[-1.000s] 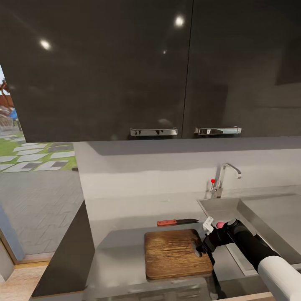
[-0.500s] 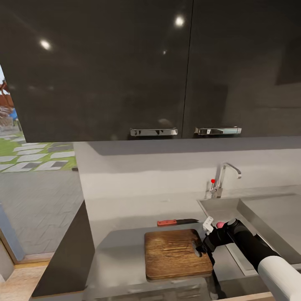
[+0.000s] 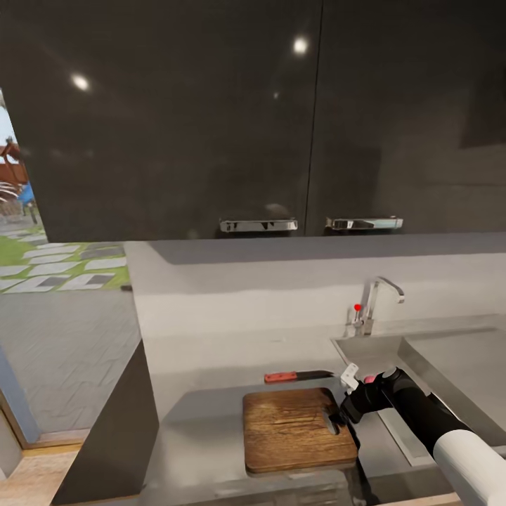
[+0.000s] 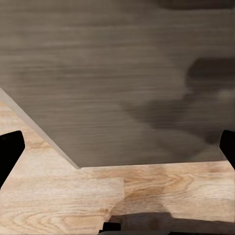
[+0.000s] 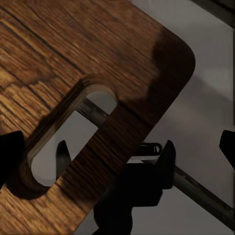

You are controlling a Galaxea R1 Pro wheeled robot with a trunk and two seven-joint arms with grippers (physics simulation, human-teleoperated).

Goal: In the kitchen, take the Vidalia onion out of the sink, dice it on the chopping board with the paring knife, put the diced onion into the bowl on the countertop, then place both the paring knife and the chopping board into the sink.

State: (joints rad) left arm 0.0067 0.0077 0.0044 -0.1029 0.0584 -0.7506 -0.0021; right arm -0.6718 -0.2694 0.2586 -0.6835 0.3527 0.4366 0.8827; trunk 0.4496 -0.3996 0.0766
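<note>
At the right edge of the chopping board (image 3: 298,429), the right end effector (image 3: 339,416) hangs low with a pinkish-red spot, the Vidalia onion (image 3: 369,379), showing at its upper side; whether its fingers pinch the onion or stand spread cannot be told. From the right wrist view the chopping board's (image 5: 73,88) rounded corner and its oblong handle slot lie directly below, over the grey surface (image 5: 205,107). The board rests near the front edge of the surface (image 3: 211,365), and the paring knife (image 3: 297,377) lies just behind it, apart from it, red handle toward the left. To the right, the sink (image 3: 422,351) is set into the surface, its chrome tap (image 3: 376,302) with a red knob rising at the back edge. Dark glossy wall cabinets (image 3: 211,119) hang above, close over the work area. The left end effector (image 4: 117,147) is spread wide, above pale wood floor (image 4: 63,196) and a grey cabinet panel (image 4: 107,73).
</note>
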